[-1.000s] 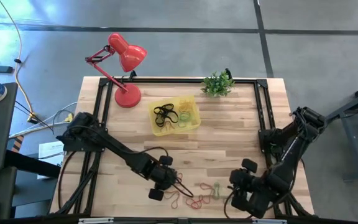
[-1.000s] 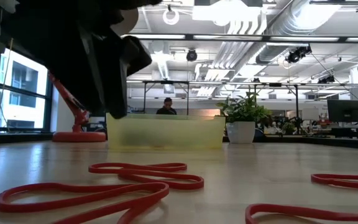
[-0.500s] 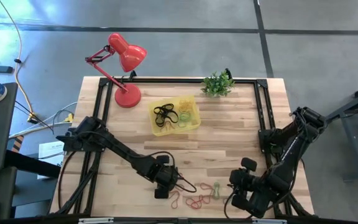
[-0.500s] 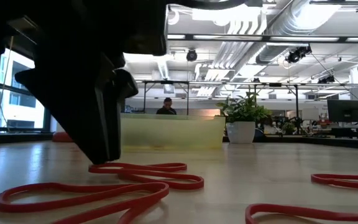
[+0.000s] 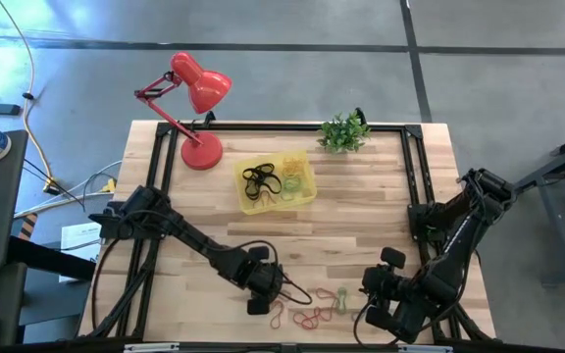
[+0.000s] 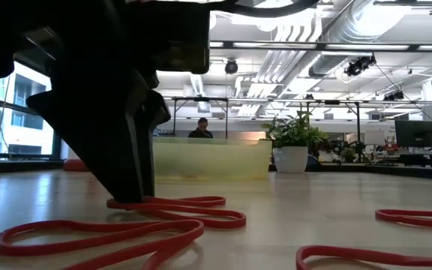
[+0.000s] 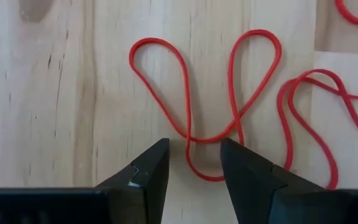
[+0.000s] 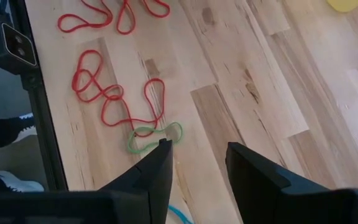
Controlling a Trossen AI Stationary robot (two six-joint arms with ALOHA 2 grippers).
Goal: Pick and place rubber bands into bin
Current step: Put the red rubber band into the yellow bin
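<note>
Fingers of your left gripper (image 7: 194,163) stand spread, straddling the crossing of a twisted red band (image 7: 207,102) that lies flat on the wooden table (image 5: 381,216); nothing is pinched between them. From above you see that gripper (image 5: 281,291) low over the table's near edge, at the left end of the loose rubber bands (image 5: 312,312), which are mostly red with a green one (image 8: 154,137) among them. In the low view its dark bulk (image 6: 126,120) reaches down to a red loop (image 6: 178,206) on the wood. Your bin (image 5: 277,180) sits well apart, toward the far side between the red desk lamp (image 5: 194,103) and the small plant (image 5: 343,131), with black and coloured bands already inside. Your right gripper (image 8: 197,158) hovers with its fingers apart just beside the green band, holding nothing
</note>
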